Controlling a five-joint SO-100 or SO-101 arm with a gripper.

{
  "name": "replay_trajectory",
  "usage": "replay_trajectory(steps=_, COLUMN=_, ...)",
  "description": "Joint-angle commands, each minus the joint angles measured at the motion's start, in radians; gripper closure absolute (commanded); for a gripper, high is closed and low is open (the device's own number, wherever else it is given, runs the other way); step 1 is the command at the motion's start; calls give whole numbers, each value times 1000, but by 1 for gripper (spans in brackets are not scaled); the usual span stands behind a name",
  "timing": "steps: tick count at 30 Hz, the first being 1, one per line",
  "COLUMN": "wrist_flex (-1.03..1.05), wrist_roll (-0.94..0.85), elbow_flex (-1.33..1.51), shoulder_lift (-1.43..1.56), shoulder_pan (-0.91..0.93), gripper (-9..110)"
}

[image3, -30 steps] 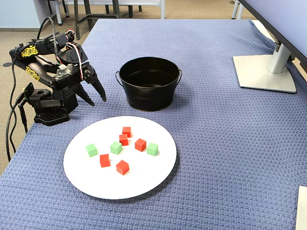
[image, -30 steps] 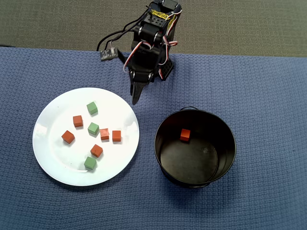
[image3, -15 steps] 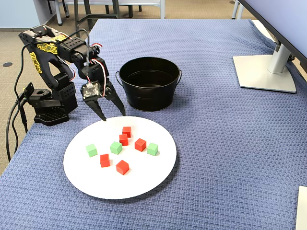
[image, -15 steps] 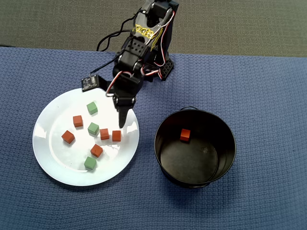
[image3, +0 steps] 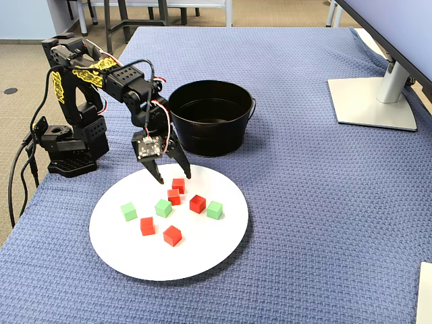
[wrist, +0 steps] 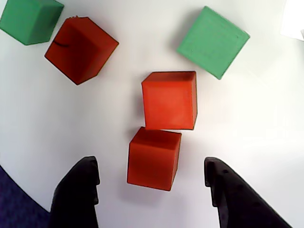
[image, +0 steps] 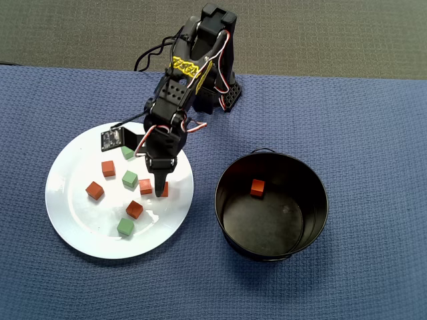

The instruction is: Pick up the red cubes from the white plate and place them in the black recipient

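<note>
Several red cubes lie on the white plate (image: 80, 220) (image3: 135, 250) among three green ones. One more red cube (image: 257, 188) rests inside the black recipient (image: 313, 220) (image3: 211, 135), to the plate's right in the overhead view. My gripper (wrist: 151, 166) (image: 160, 191) (image3: 174, 178) stands open, low over the plate. Its two black fingertips (wrist: 83, 183) straddle one red cube (wrist: 154, 158) (image3: 178, 185) with a gap on each side. A second red cube (wrist: 169, 99) lies close to that one on its far side. In the overhead view the arm hides part of the straddled cube.
Green cubes (wrist: 213, 41) (wrist: 29, 19) and a darker red cube (wrist: 80, 48) lie just beyond the pair. The arm's base (image3: 67, 152) stands at the blue cloth's edge. A monitor stand (image3: 371, 101) sits far right in the fixed view.
The arm has swung from beside the plate out over it and come down. The open gripper now brackets a red cube. No cube has moved.
</note>
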Motion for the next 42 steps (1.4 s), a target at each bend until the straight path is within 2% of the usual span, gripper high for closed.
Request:
replay_trajectory(steps=1, wrist_flex=-40, wrist_roll=20, elbow_flex=-83, shoulder_lift=-37, shoulder_pan=-25, gripper=82)
replay_trajectory(steps=9, wrist_flex=-41, wrist_roll=9, elbow_flex=-144, shoulder_lift=-156, shoulder_pan=-55, gripper=86)
replay_trajectory(steps=16, wrist_flex=-41, wrist_roll=-2, elbow_flex=-115, shoulder_lift=-141, shoulder_pan=-89, gripper=91)
replay_trajectory(steps=18, wrist_flex=-41, wrist_roll=9, elbow_flex=-115, shoulder_lift=-141, shoulder_pan=-92, gripper=101)
replay_trajectory(steps=22, wrist_flex=-37, wrist_roll=29, elbow_flex=-133, shoulder_lift=-141, shoulder_pan=-80, gripper=102)
replay_trajectory(steps=33, wrist_flex=308, wrist_roll=181, elbow_flex=-376, shoulder_lift=229, shoulder_pan=31, gripper=102)
replay_trajectory(steps=37, wrist_flex=347, wrist_roll=265, elbow_flex=-411, shoulder_lift=347, shoulder_pan=-75, gripper=102)
replay_trajectory(steps=42, wrist_flex=330, wrist_roll=387, elbow_flex=-419, shoulder_lift=385, shoulder_pan=-362, gripper=102)
